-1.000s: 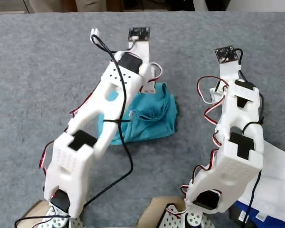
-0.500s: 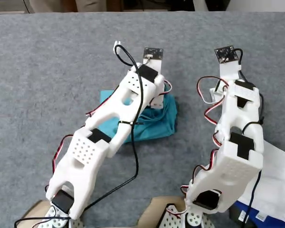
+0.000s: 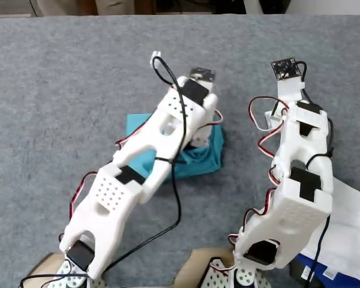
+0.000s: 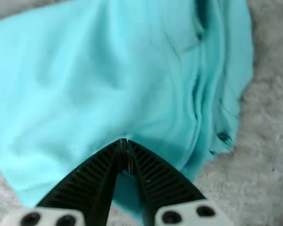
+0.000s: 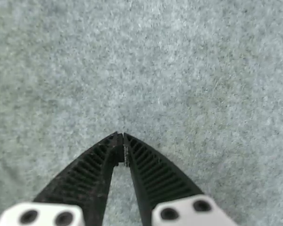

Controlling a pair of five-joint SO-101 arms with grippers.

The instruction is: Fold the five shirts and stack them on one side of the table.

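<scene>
Teal shirt (image 3: 199, 161) lies at frame centre in the high view, a folded bundle on the grey table (image 3: 54, 78). Over the last 1 s the left arm (image 3: 162, 129) swings from the bundle's top toward its middle. The shirt's left corner is now uncovered and the raised folds look flatter.

Left gripper (image 4: 125, 147): jaws closed, nothing between them, tips over the cloth; contact cannot be told. Judgement: a smoothing pass, this fold nearly done.

Right gripper (image 5: 121, 140): jaws closed, empty, over bare table; right arm (image 3: 300, 174) unmoved.

White sheet (image 3: 355, 225) at lower right. The left arm hides much of the shirt.
</scene>
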